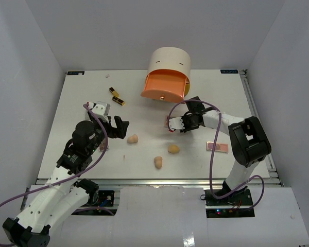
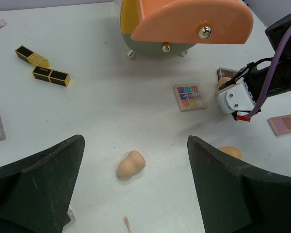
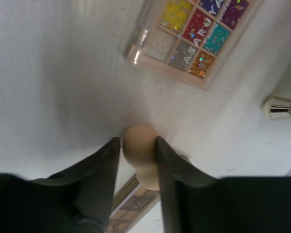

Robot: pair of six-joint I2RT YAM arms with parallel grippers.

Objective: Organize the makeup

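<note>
A cream drawer unit [image 1: 167, 64] stands top centre on the white surface [image 1: 82, 98]. The left end effector [image 2: 136, 141] hovers wide open. The right end effector [image 3: 138, 141] pinches a tan sponge [image 3: 140, 160] at the wrist view's lower centre. The sponge's long axis runs along the fingers, its rounded end toward the glitter palette [image 3: 194, 39] at upper right.

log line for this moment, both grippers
left gripper: open, empty | right gripper: shut on sponge near glitter palette | drawer: open
</note>
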